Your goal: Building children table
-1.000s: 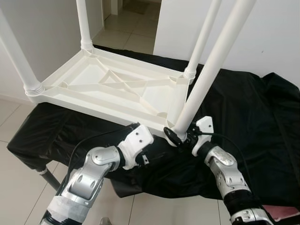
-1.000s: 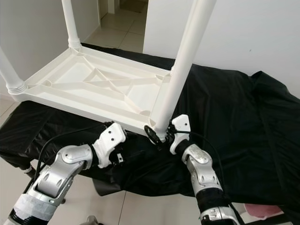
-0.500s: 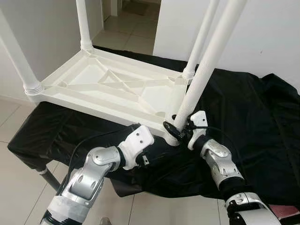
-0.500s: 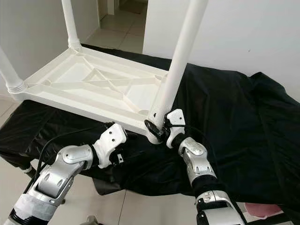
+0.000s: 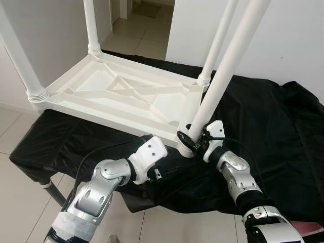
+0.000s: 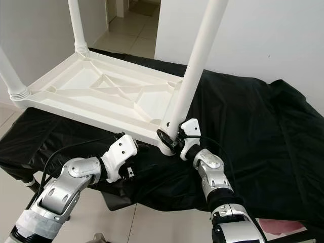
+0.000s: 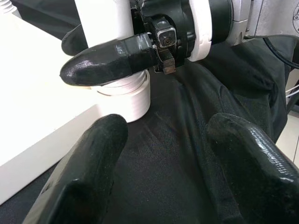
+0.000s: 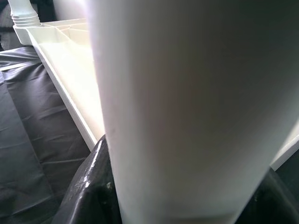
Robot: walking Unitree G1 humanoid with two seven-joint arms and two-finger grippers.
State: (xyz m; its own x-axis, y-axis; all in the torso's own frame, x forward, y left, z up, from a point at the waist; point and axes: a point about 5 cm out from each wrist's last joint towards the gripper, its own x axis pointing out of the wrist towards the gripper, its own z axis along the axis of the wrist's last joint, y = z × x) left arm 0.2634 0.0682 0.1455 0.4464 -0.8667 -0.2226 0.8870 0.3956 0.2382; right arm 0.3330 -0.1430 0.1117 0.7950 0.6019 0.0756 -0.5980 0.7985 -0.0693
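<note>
A white plastic table top (image 5: 116, 96) lies upside down on a black cloth (image 5: 273, 131). Three white legs stand in its corners. The fourth leg (image 5: 223, 81) leans to the right, with its lower end at the near right corner socket (image 7: 126, 95). My right gripper (image 5: 190, 142) is shut on this leg just above the socket, and one black finger (image 7: 107, 58) presses on the leg's side. My left gripper (image 7: 163, 163) is open, low over the cloth beside that same corner, holding nothing.
The cloth covers a low stand with a metal leg (image 5: 48, 187) at the near left. A white wall (image 5: 298, 35) rises behind on the right, and a doorway to a tiled floor (image 5: 142, 35) lies at the back. A reddish object (image 5: 309, 230) lies near right.
My right gripper has moved only a little, with the leg's lower end still at the near right corner socket. The left arm has barely moved.
</note>
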